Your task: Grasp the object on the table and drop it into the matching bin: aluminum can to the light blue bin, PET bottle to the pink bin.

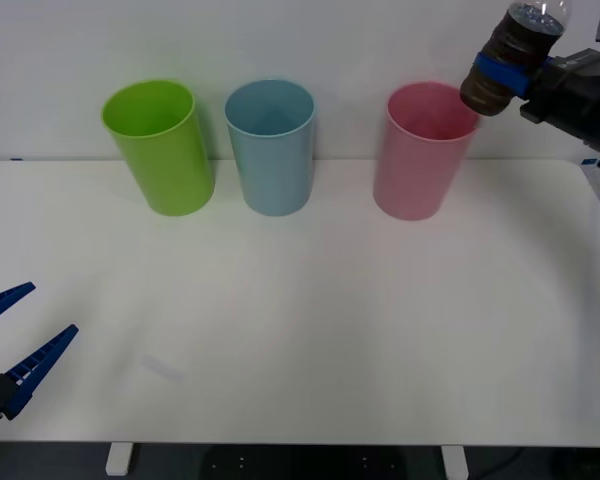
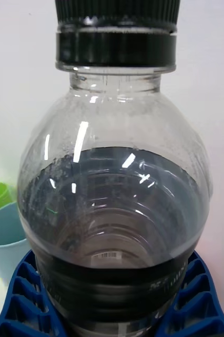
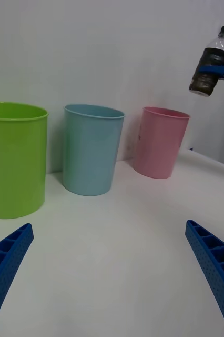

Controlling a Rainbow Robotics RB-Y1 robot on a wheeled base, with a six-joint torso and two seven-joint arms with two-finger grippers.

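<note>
We find no legible text, brand, number or sign in any view. The PET bottle (image 2: 114, 210) carries a small barcode low on its dark label, seen in the right wrist view, with faint print beside it that we cannot read. The bins bear no legible markings.

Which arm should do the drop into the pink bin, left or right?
Right. The right gripper already holds the PET bottle in the air beside the pink bin rim. The left gripper sits open in the air at the table's near left corner.
</note>
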